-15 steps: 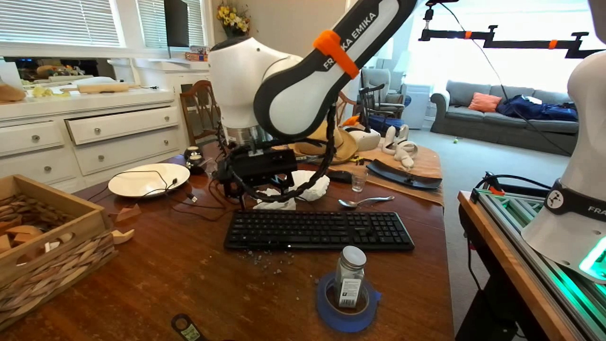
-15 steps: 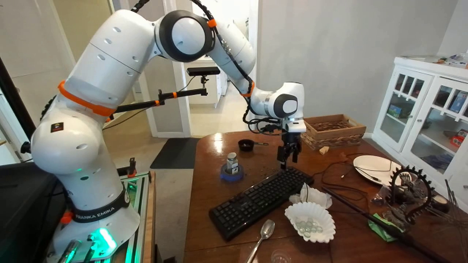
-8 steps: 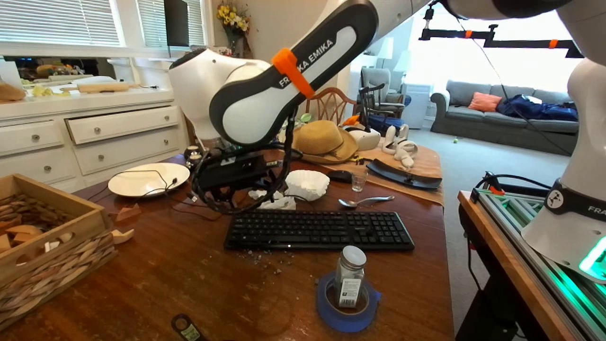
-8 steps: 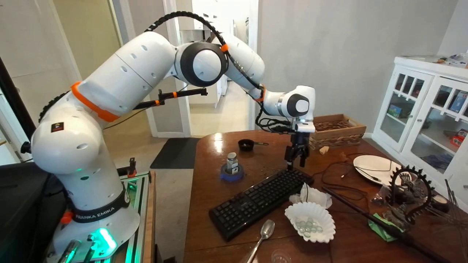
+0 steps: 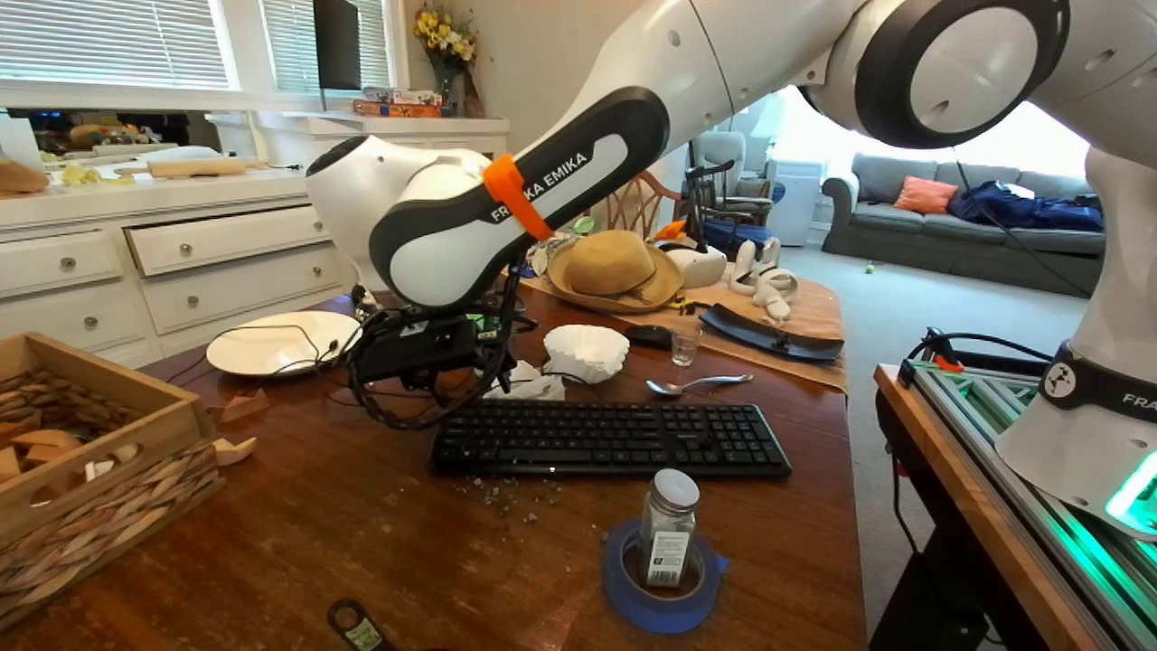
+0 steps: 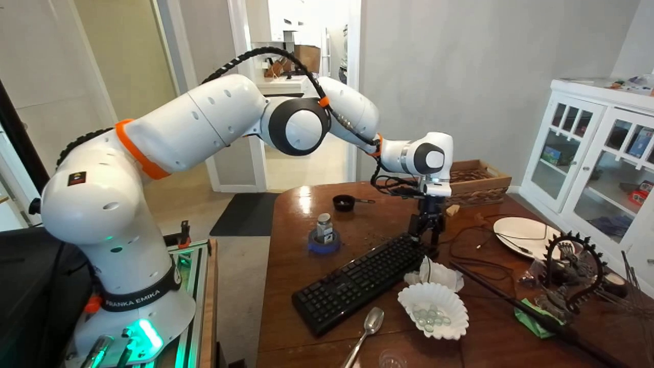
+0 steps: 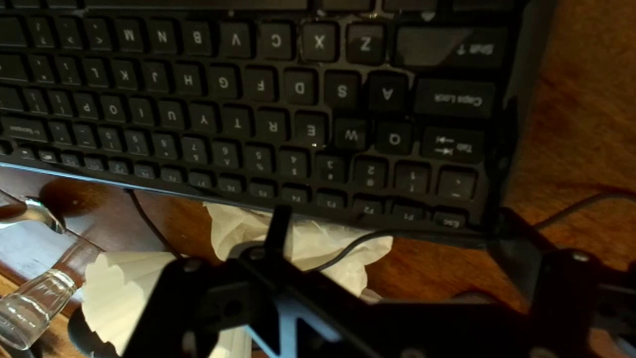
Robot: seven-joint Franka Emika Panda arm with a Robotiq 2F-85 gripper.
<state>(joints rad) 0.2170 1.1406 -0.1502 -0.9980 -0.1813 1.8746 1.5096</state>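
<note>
My gripper (image 7: pixel 397 229) is open and empty, with its two fingers wide apart in the wrist view. It is low over the Esc corner of the black keyboard (image 7: pixel 258 119), and the keyboard's back edge crosses the gap between the fingers. A thin black cable (image 7: pixel 360 239) and part of a crumpled white paper (image 7: pixel 343 268) show in that gap. In an exterior view the gripper (image 6: pixel 425 239) points down at the end of the keyboard (image 6: pixel 363 281), beside the crumpled paper (image 6: pixel 439 275). I cannot tell whether a finger touches the keyboard. In an exterior view the wrist camera mount (image 5: pixel 416 348) hides the fingers.
A white fluted bowl (image 6: pixel 434 312) holds glass beads. A spoon (image 6: pixel 373 322), a glass (image 5: pixel 684 348), a jar (image 5: pixel 669 524) in blue tape (image 5: pixel 664 615), a small pan (image 6: pixel 344 203), a white plate (image 5: pixel 280 342) and a wooden basket (image 5: pixel 99 434) stand around.
The arm has come down and reached further out along the table. The gripper has moved from above the keyboard to its end, low by the crumpled paper. The objects have not moved.
</note>
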